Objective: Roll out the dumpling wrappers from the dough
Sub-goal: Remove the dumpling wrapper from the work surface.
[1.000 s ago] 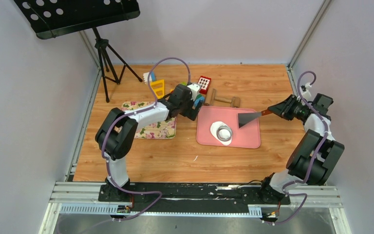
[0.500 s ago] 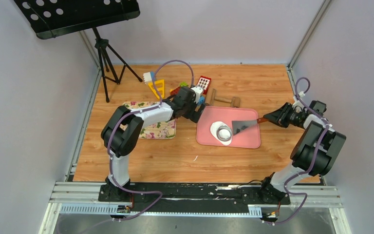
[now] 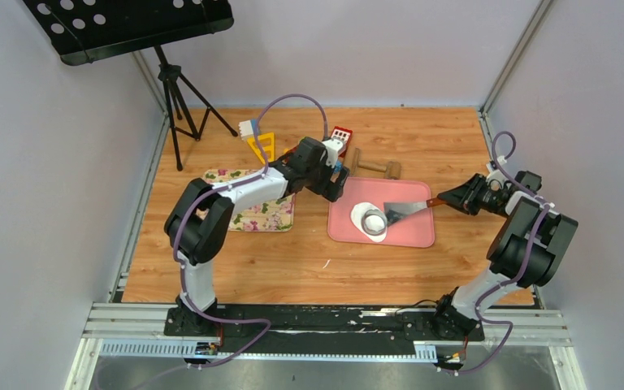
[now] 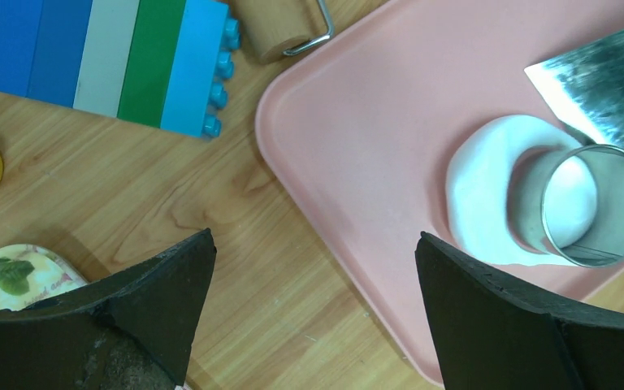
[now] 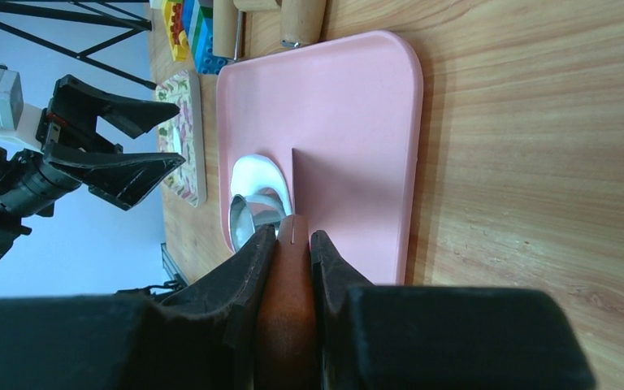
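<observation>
White dough lies flattened as one irregular sheet on the left half of a pink tray, which sits on the wooden table right of centre. In the left wrist view the dough reads as a smooth matte oval. A metal ring stands upright on the sheet; its wall encloses more white dough. Whether that enclosed portion is cut free cannot be determined.

A scraper with a flat metal blade and brown handle reaches in from the right. The blade's left corner meets the ring's right side over the dough edge; actual contact cannot be confirmed.

The right gripper is clamped on the scraper handle, one finger on each side, as the right wrist view confirms. The left gripper hangs over the tray's far-left corner with its fingers spread wide and nothing between them.

Beyond the tray's far edge lies a wooden rolling pin. Coloured toy blocks sit just left of it. A floral board lies on the table left of the tray. A black music stand occupies the far left corner.
</observation>
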You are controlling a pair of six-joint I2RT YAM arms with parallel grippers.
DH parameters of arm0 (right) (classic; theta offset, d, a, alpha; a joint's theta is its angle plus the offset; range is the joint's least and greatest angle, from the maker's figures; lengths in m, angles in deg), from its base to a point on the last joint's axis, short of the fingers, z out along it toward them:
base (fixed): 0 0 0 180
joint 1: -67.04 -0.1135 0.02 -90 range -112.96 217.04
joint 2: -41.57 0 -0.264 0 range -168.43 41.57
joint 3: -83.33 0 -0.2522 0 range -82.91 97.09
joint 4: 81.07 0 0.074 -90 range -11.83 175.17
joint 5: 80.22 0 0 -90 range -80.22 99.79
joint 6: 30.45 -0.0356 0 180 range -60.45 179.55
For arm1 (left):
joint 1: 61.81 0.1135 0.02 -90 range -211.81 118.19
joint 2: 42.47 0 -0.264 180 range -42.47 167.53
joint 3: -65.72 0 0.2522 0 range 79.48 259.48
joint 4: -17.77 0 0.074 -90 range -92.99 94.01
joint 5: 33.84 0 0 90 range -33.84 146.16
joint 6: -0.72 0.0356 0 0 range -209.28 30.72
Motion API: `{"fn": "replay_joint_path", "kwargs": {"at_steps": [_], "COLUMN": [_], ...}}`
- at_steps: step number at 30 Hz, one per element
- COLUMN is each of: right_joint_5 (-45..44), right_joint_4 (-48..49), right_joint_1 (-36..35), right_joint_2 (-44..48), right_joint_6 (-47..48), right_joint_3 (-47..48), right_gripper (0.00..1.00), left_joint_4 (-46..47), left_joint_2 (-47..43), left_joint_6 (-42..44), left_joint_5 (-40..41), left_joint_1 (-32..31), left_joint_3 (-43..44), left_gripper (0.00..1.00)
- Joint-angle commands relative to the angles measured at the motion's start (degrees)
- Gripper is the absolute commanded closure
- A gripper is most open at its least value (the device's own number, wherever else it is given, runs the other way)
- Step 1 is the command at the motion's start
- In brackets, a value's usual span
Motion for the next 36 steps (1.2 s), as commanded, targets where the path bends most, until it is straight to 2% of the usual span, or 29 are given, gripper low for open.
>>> {"fn": "replay_joint_path", "kwargs": {"at_steps": [1, 16, 36], "right_joint_5": [-2.64, 4.19, 8.04], "right_joint_4": [1.55, 1.16, 0.64], "right_joint_1": [-0.06, 2.67, 4.92], "right_joint_2": [-1.9, -7.64, -8.23], "right_joint_6": [2.61, 2.63, 2.28], "right_joint_3": [-1.25, -0.55, -0.72], "right_gripper": [1.0, 1.0, 1.0], "left_joint_4": [0.98, 1.79, 2.05], "left_joint_2": [-3.71, -5.25, -7.32], "left_joint_6": [-1.66, -1.54, -0.79], "left_joint_5": [-2.84, -4.59, -4.46], "left_joint_1": [-0.37, -0.42, -0.4], "left_joint_3": [0.61, -0.29, -1.1], "left_gripper": [0.0, 0.0, 0.0]}}
